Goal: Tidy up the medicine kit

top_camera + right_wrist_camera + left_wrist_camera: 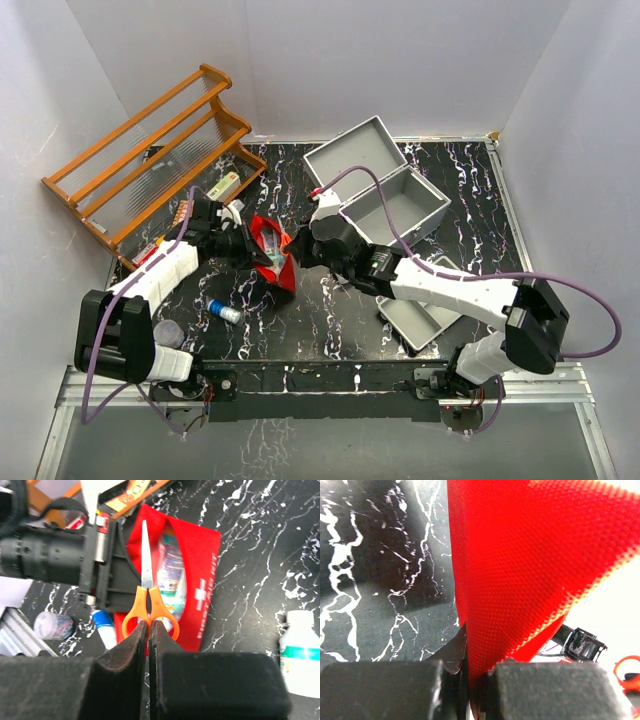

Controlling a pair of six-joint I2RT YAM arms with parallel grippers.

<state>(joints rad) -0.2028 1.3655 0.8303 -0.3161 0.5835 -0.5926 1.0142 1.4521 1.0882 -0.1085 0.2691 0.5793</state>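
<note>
Pinching the soft red pouch in our left gripper and the orange scissors by the handles in our right gripper, we judge the open grey case just beyond them stiff, fairly heavy, best taken by a wall's rim.

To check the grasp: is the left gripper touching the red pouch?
Touching. The left wrist view shows the fabric of the red pouch pinched between the two shut fingers of the left gripper, with no gap on either side.
</note>
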